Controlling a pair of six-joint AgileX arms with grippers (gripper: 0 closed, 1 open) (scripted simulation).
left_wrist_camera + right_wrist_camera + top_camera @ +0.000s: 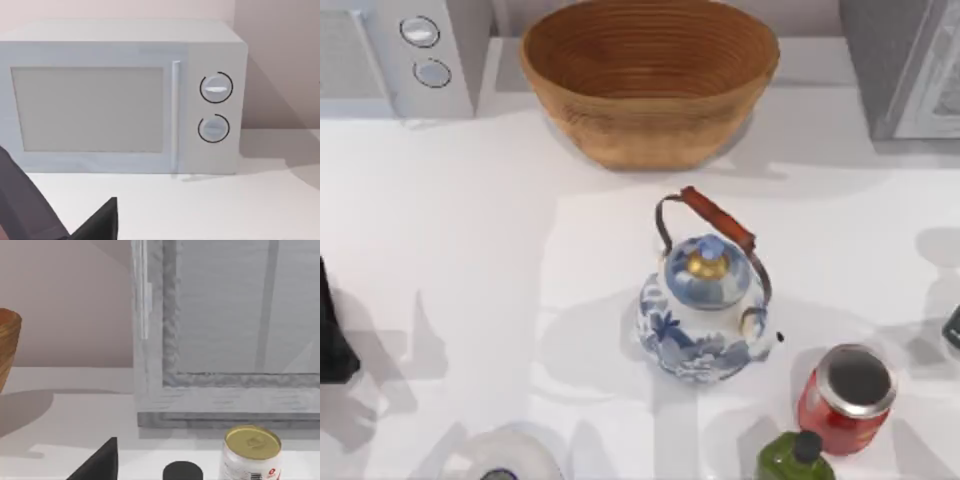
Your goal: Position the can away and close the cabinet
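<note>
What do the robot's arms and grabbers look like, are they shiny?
Not shiny. The left arm at the table's left edge is a dark, matte black blocky shape. Its wrist view shows a flat, pointed black finger beside a dark grey bar. The right arm is a dark sliver at the right edge, with a matching black wedge finger.

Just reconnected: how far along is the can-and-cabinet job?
Nothing looks done. The small red can with silver top stands on the white table beside the green black-capped bottle, ungripped. The left gripper and right gripper sit at opposite edges. Stowing it in the grey cabinet and closing remain.
</note>
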